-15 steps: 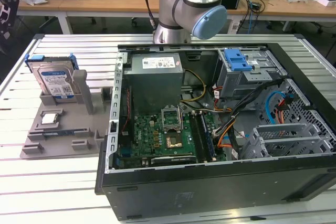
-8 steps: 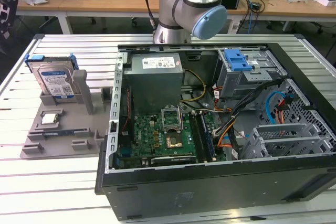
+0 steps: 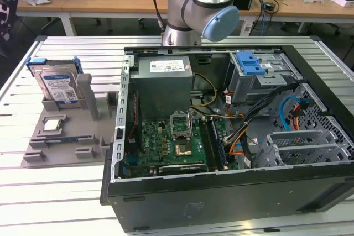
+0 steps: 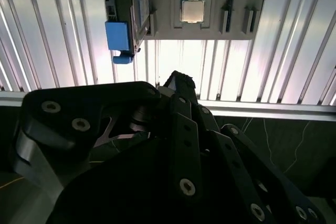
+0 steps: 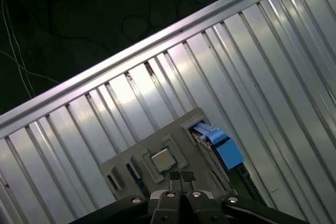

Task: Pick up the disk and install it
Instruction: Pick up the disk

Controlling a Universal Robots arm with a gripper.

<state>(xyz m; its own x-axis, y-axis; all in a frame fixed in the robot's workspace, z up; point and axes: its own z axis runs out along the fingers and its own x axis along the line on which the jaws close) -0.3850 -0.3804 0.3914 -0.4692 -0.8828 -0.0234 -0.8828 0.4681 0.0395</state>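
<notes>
The disk (image 3: 57, 85), silver with a blue-and-white label and blue rails, stands upright in a slot of the grey holder (image 3: 66, 136) on the exterior view's left. Both wrist views look down on it edge-on, its blue rail end showing: disk (image 4: 118, 36), disk (image 5: 222, 146). My gripper (image 5: 182, 178) hangs well above the holder, apart from the disk, fingertips together with nothing between them. Its black linkage and gripper (image 4: 178, 81) tip show in the second wrist view.
An open computer case (image 3: 221, 131) lies on the slatted metal table (image 3: 50, 192), with a blue latch (image 3: 251, 62) on the drive bay. A small square processor chip (image 4: 192, 10) rests in the holder beside the disk. The arm's base (image 3: 202, 9) stands behind the case.
</notes>
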